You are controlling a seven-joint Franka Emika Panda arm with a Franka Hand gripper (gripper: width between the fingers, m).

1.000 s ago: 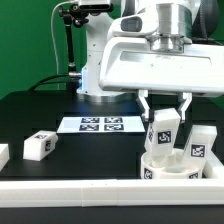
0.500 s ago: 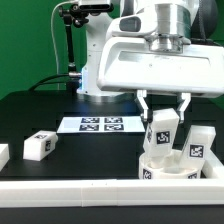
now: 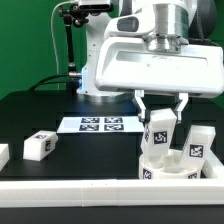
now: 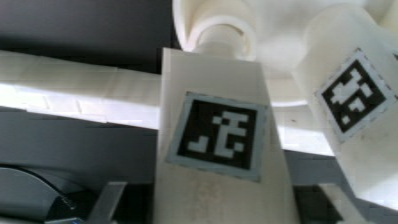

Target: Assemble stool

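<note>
My gripper (image 3: 161, 113) is shut on a white stool leg (image 3: 160, 129) with a black-and-white tag. I hold the leg nearly upright, with its lower end at the round white seat (image 3: 163, 166), which lies at the exterior view's right front. A second leg (image 3: 200, 143) stands on the seat beside the first. In the wrist view the held leg (image 4: 221, 125) runs between the two fingers (image 4: 114, 203) of the gripper (image 4: 222, 205). Past it are the seat (image 4: 240, 25) and the second leg (image 4: 354, 86). How the held leg's end meets the seat is hidden.
A loose leg (image 3: 39, 146) lies on the black table at the exterior view's left, a white piece at the left edge. The marker board (image 3: 100, 124) lies mid-table. A long white rail (image 3: 90, 192) runs along the front. The robot base (image 3: 95, 60) stands behind.
The gripper and the held leg have shifted very slightly toward the exterior view's left. Everything else is still.
</note>
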